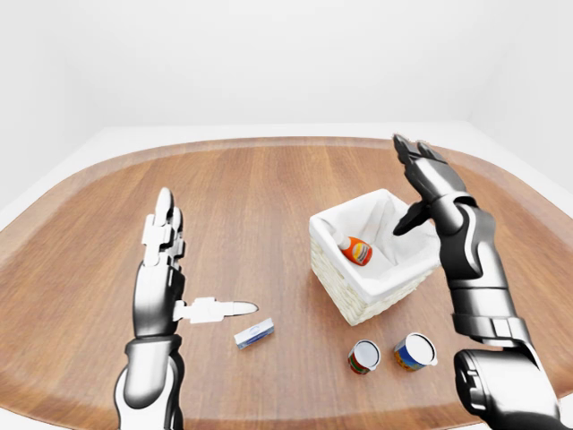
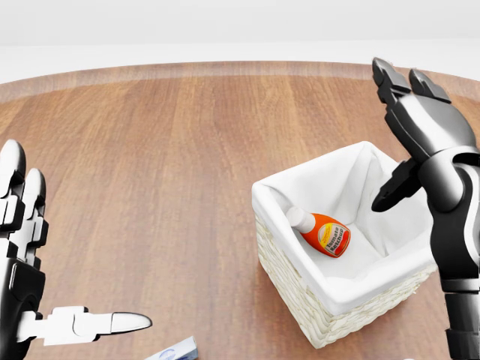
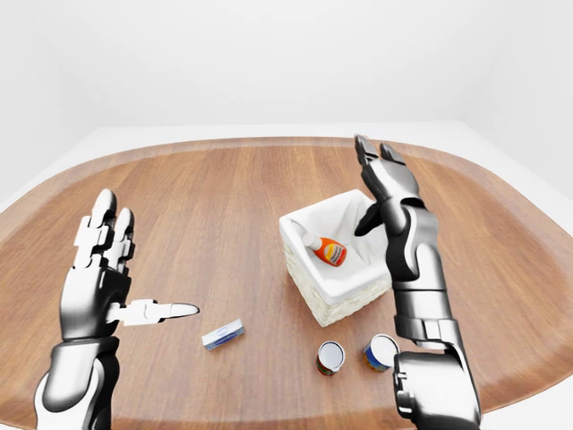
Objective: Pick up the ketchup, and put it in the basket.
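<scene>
Nearest the robot, two cans (image 1: pixel 390 353) and a small box (image 1: pixel 254 333) lie on the desk (image 1: pixel 251 206). The left hand (image 1: pixel 163 255) is spread and empty. Beyond, the ketchup (image 2: pixel 324 232) lies on its side inside the basket (image 2: pixel 330 319). The right hand (image 2: pixel 420 142) hangs spread just above the basket's right rim, holding nothing. The placing looks done; lifting this hand straight up should avoid snagging the liner.

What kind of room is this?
Probably not a real room: a computer-made test scene. A bare wooden table, blank white walls, and only a basket, ketchup, two cans and a small box.
</scene>
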### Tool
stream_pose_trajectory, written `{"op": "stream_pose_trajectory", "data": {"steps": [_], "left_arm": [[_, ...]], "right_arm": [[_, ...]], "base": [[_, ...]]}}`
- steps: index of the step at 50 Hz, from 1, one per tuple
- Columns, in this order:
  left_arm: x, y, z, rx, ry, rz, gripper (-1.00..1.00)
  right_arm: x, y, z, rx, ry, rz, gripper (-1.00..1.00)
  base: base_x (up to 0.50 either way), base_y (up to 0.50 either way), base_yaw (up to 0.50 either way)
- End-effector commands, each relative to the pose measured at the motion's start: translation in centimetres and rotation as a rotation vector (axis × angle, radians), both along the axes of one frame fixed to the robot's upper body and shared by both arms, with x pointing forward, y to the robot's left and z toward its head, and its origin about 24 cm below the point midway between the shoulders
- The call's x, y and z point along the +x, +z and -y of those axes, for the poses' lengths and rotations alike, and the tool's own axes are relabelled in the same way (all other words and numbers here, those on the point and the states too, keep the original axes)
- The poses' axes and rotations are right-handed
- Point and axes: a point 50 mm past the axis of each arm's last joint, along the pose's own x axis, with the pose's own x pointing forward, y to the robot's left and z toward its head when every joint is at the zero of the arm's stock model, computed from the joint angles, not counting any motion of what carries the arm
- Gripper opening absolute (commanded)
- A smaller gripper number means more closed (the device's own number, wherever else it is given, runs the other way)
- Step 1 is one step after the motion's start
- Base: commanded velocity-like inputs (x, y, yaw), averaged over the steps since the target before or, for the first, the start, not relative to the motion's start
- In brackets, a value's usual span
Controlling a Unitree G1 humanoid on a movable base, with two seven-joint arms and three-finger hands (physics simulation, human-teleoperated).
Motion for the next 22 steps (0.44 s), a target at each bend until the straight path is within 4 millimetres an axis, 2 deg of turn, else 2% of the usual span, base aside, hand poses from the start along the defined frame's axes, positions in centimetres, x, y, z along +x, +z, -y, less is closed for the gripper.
{"op": "stream_pose_trajectory", "data": {"steps": [1, 2, 3, 5, 8, 9, 11, 18, 22], "left_arm": [[0.0, -0.1, 0.1, -0.001, 0.001, -0.003, 1.0], [0.0, -0.1, 0.1, 0.001, -0.001, -0.005, 1.0], [0.0, -0.1, 0.1, 0.001, -0.001, -0.005, 1.0], [0.0, -0.1, 0.1, 0.001, -0.001, -0.006, 1.0], [0.0, 0.0, 0.2, 0.004, -0.003, -0.002, 1.0], [0.0, 0.0, 0.2, 0.004, -0.003, -0.002, 1.0], [-0.2, 0.5, 0.2, 0.009, -0.007, 0.024, 1.0], [-0.2, 0.9, 0.2, 0.014, -0.006, 0.042, 1.0], [-0.2, 1.2, 0.2, 0.016, -0.006, 0.055, 1.0]], "right_arm": [[-9.6, 8.8, -3.8, -0.15, 0.201, 0.286, 1.0], [-11.1, 9.8, -4.3, -0.169, 0.213, 0.363, 1.0], [-11.2, 9.8, -4.3, -0.17, 0.213, 0.368, 1.0], [-14.1, 11.1, -5.3, -0.208, 0.227, 0.502, 1.0], [-17.1, 11.7, -6.4, -0.234, 0.248, 0.625, 1.0], [-17.2, 11.7, -6.4, -0.235, 0.248, 0.629, 1.0], [-19.2, 12.1, -7.0, -0.252, 0.253, 0.715, 1.0], [-20.2, 13.2, -5.2, -0.071, 0.118, 0.851, 1.0], [-20.7, 13.8, -4.1, -0.024, 0.062, 0.908, 1.0]], "base": [[0.0, 0.0, 0.0], [0.0, 0.0, 0.0], [0.0, 0.0, 0.0], [0.0, 0.0, 0.0], [0.0, 0.0, 0.0], [0.0, 0.0, 0.0], [0.0, 0.0, 0.0], [0.0, 0.0, 0.0], [0.0, 0.0, 0.0]]}}
